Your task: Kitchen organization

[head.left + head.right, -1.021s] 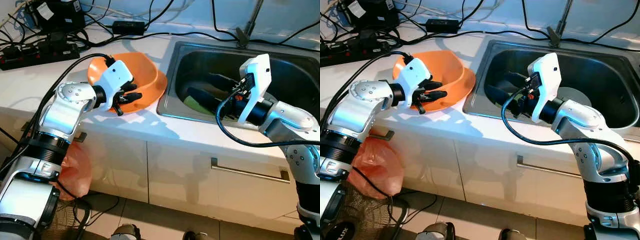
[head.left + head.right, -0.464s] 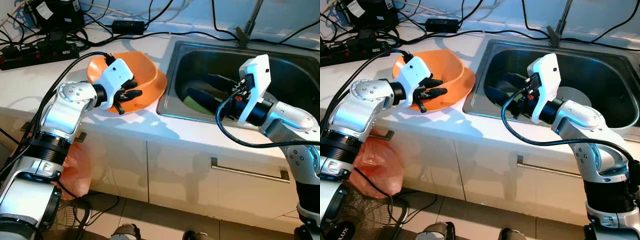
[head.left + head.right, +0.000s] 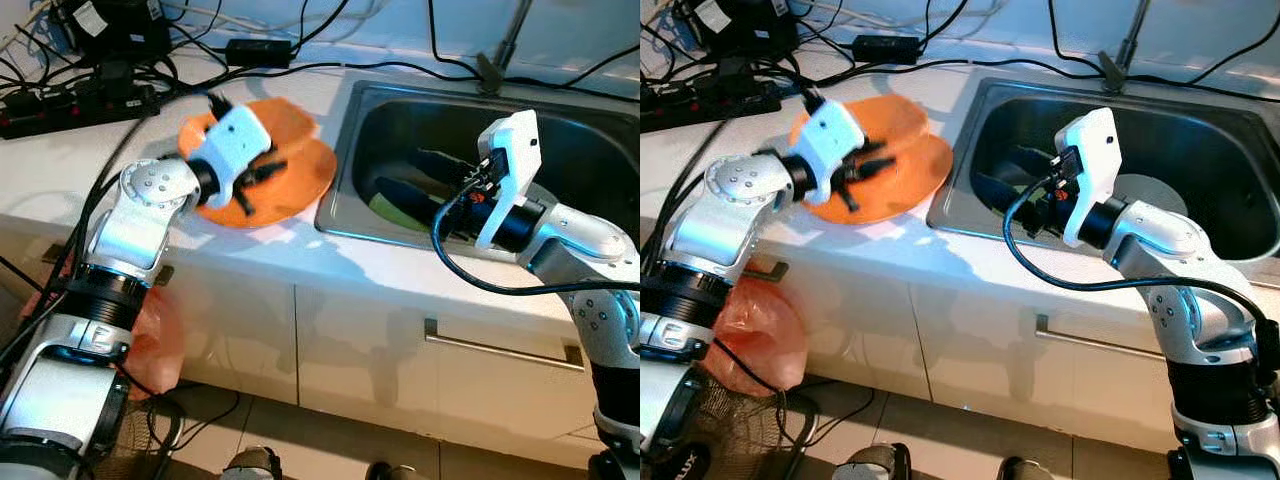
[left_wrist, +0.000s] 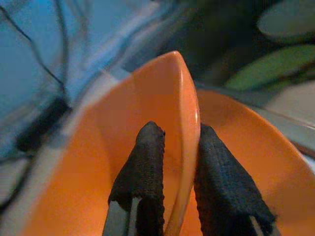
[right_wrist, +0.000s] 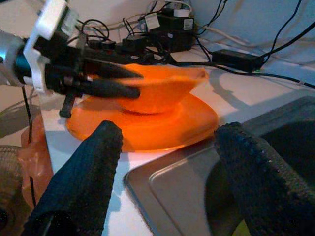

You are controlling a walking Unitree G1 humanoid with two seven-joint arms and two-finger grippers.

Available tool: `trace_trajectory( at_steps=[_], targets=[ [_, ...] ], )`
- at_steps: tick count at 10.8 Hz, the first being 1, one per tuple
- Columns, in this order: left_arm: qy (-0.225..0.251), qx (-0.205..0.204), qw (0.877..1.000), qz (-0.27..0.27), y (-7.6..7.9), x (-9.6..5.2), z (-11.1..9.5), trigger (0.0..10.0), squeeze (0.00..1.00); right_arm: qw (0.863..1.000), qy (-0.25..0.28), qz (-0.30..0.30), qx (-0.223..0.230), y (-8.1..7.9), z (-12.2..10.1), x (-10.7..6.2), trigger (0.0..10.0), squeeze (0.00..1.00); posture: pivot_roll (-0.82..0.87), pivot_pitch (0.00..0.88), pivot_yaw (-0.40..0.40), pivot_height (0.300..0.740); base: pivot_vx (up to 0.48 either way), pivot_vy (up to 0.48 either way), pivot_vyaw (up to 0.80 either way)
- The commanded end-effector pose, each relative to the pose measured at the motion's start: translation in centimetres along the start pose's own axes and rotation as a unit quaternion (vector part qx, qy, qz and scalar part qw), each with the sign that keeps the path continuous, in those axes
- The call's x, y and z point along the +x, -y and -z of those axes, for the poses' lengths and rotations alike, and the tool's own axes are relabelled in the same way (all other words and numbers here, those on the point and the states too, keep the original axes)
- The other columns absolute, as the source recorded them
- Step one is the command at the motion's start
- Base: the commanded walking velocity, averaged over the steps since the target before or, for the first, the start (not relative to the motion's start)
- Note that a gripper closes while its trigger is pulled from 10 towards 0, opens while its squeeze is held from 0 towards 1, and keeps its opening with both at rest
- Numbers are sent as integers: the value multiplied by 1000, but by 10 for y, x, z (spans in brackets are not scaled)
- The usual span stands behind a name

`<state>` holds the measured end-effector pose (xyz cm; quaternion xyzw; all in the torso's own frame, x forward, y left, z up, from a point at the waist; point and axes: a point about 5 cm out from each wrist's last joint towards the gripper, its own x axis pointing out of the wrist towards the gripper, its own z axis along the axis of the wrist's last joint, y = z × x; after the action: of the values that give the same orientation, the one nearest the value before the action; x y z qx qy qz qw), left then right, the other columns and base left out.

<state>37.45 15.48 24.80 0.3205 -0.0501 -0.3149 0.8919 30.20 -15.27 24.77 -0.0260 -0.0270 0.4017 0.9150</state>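
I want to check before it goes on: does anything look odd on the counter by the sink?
Yes. The left end effector pinches the orange bowl's rim, holding it tilted above an orange plate. A tangle of cables lies on the counter close to the sink.

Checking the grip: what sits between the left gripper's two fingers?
The rim of the orange bowl stands between the left gripper's fingers, one inside and one outside; the left wrist view shows it.
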Motion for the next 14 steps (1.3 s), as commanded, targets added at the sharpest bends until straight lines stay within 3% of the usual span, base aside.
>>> trace_trajectory(
  at_steps=[1, 2, 4, 6, 7, 8, 10, 11, 12, 14],
  targets=[
    [17, 20, 1000, -14, 5, 1, -3, 0, 0, 1000, 4, 3, 0, 1, 0, 1, 10000, 0, 113, 79, -6, 740, 0, 0, 0],
    [33, 35, 998, -29, 7, 2, -7, 0, 0, 1000, 7, 8, 4, 2, 1, 1, 10000, 0, 113, 79, -6, 740, 0, 0, 0],
    [83, 91, 991, -54, 26, 5, -12, 0, 0, 999, 18, 34, 23, 9, 1, 5, 10000, 0, 114, 74, -11, 740, 0, 0, 0],
    [95, 106, 988, -62, 39, 7, -9, 0, 0, 999, 20, 37, 26, 11, 0, 5, 10000, 0, 112, 76, -13, 740, 0, 0, 0],
    [106, 145, 983, -49, 55, 9, -8, 0, 0, 999, 21, 41, 27, 13, 0, 5, 10000, 0, 110, 75, -13, 740, 0, 0, 0],
    [111, 170, 978, -45, 61, 9, -7, 0, 0, 998, 22, 42, 28, 13, 0, 6, 10000, 0, 110, 75, -13, 740, 0, 0, 0],
    [119, 250, 960, -48, 74, 10, -2, 0, 0, 998, 27, 46, 36, 15, -1, 7, 10000, 0, 110, 73, -13, 740, 0, 0, 0],
    [120, 264, 956, -48, 75, 10, 0, 0, 0, 998, 29, 46, 38, 16, -1, 7, 10000, 0, 108, 71, -14, 740, 0, 0, 0],
    [136, 307, 940, -56, 78, 10, -1, 0, 0, 996, 42, 49, 60, 18, -7, 10, 10000, 0, 107, 70, -15, 740, 0, 0, 0],
    [154, 336, 927, -60, 82, 12, -4, 0, 0, 994, 55, 50, 85, 20, -13, 15, 10000, 0, 105, 69, -19, 740, 0, 0, 0]
  ],
)
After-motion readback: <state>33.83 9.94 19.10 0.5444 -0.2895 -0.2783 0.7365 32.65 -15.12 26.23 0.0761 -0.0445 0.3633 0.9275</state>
